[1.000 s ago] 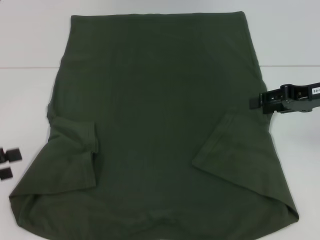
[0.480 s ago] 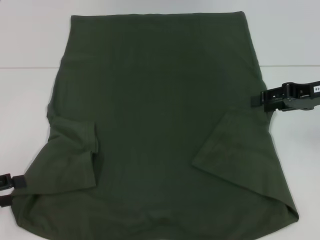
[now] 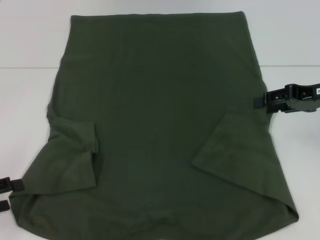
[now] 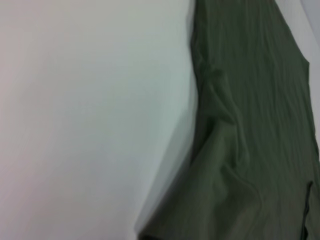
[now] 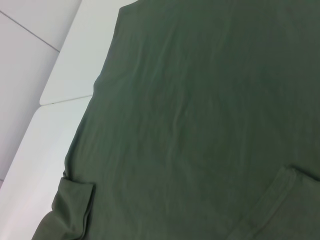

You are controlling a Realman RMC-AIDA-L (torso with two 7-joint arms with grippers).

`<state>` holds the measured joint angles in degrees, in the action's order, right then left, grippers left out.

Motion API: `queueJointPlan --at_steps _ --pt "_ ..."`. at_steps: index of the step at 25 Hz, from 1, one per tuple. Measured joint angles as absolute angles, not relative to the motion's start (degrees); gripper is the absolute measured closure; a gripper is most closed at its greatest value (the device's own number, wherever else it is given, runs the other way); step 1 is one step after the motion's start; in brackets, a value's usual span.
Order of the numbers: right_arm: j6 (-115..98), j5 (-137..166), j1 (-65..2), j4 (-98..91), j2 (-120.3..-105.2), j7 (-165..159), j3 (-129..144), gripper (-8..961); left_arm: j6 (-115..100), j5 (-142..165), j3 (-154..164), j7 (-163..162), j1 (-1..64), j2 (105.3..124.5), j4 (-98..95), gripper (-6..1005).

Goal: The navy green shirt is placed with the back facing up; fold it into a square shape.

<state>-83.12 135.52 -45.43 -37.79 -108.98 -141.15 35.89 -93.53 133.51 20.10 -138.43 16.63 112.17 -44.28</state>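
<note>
Head view: navy green shirt lies flat on the white table, hem at the far edge, shoulders near the robot. Both sleeves are already folded in over the body, left sleeve and right sleeve, so the outline is roughly a long rectangle.

Left gripper sits at the near-left corner, at the cloth's edge. Two black pads show with a gap between them, so jaws look released, nothing pinched that I can see.

Right gripper hovers above the right side edge about mid-length. Can't tell whether its jaws are open or clenched.

My read: both are staged at the shirt's edges to grip it for the next fold toward a square.
</note>
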Motion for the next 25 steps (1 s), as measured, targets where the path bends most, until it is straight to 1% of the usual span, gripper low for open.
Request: queueJointPlan --at_steps 9,25 --pt "-83.1 135.5 -45.4 -37.8 -108.98 -141.1 35.9 374 -92.1 133.7 20.3 -139.3 16.6 112.54 -44.1 97" --pt "-83.2 135.5 -45.3 -37.8 -108.89 -141.1 35.7 374 -90.2 134.3 20.7 -141.5 17.2 112.56 -42.8 96"
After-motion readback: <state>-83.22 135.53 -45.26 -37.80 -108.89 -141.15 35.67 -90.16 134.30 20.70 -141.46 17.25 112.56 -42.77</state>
